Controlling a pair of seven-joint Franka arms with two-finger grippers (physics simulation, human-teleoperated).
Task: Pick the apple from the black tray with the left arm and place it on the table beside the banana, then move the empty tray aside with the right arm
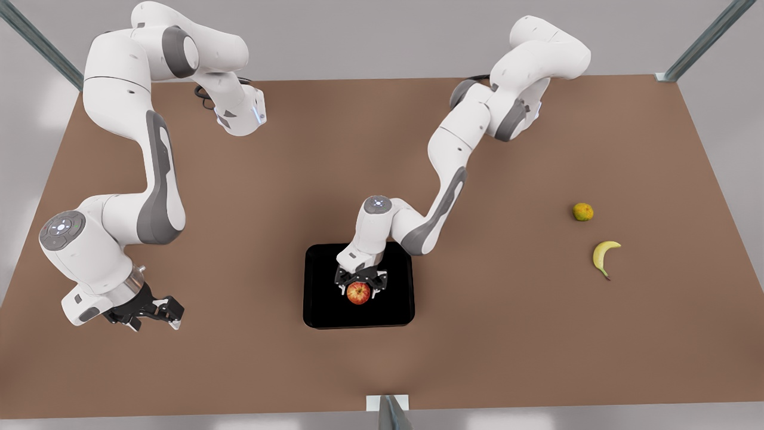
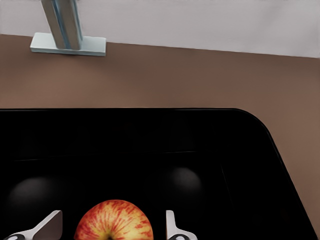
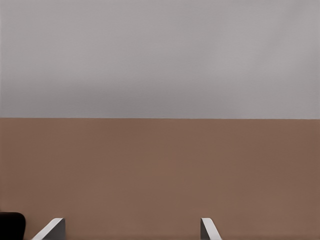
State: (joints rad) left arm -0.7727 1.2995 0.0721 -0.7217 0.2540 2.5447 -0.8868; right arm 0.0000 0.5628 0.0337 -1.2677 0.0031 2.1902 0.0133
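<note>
Tabletop (image 1: 250, 370): matte brown, carrying everything, pale grey surround.
Left gripper (image 1: 360, 285): down inside the black tray (image 1: 322, 310), fingers (image 2: 172, 227) spread on either side of the apple (image 1: 358, 293), a gap visible on each side, so not clenched.
Apple: sat on the tray floor, directly between the left gripper's fingertips.
Banana (image 1: 604, 257): well away from the left gripper, near the yellow-green fruit (image 1: 583, 211).
Right gripper (image 1: 156, 312): waited well apart from the tray, fingers parted, empty.
</note>
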